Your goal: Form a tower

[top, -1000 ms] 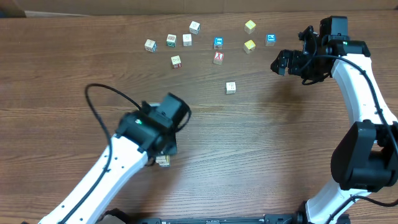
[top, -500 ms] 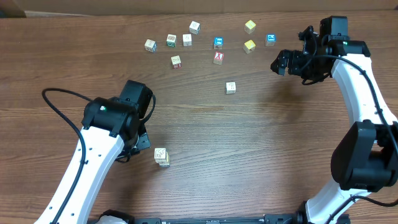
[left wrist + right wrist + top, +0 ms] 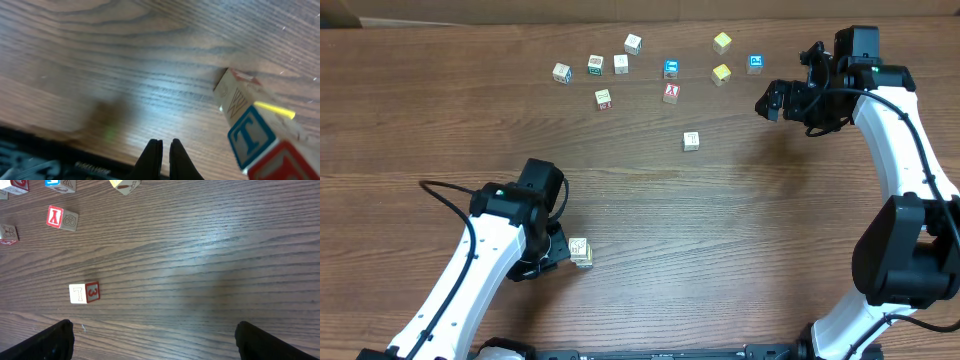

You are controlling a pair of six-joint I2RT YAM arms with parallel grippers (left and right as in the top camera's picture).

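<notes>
Left gripper back beside tower

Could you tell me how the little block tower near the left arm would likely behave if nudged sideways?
The tower probably topples easily: it is narrow, its blocks merely stacked. They look like rigid wood, so would likely scatter, not bend.

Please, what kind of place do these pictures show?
Probably a robot test bench or lab, not a home: two white robot arms reach over a dark wood-grain table, and small pale wooden letter cubes lie scattered on it, a few stacked in a short tower.
</notes>
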